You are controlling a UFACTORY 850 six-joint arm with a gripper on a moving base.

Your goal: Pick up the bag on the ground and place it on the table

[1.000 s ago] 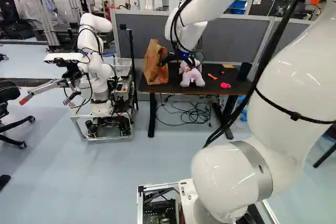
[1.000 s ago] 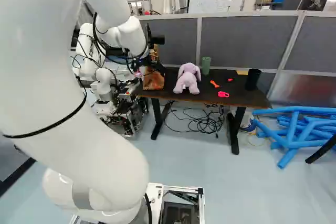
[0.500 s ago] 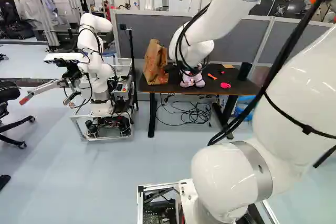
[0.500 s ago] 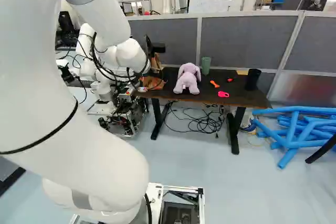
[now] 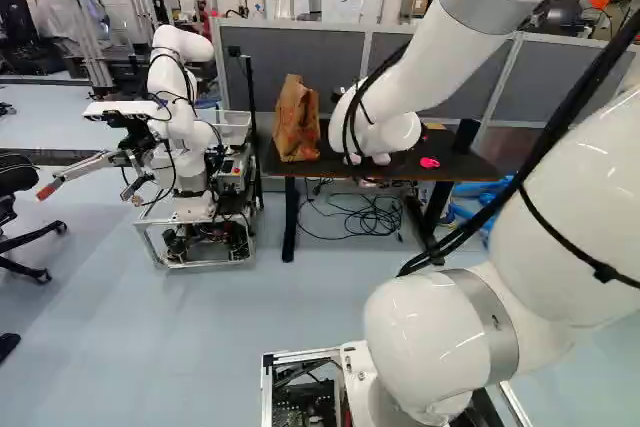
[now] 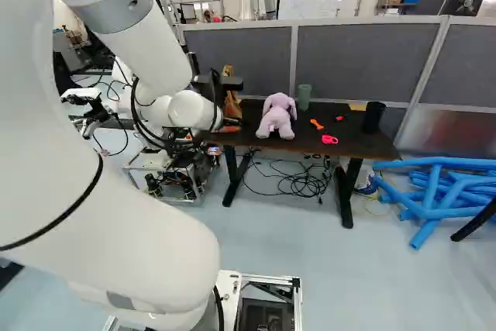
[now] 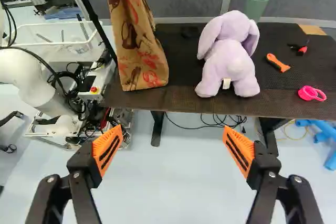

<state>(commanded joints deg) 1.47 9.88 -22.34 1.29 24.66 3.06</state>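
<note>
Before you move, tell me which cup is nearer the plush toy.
The green cup, just behind the plush toy; the black cup stands farther off.

Bright, even light, soft shadows

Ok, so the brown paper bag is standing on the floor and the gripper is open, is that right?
Not the floor: the wrist view shows the brown paper bag standing on the table, to one side of the purple stuffed toy. The gripper is open, as you say.
</note>
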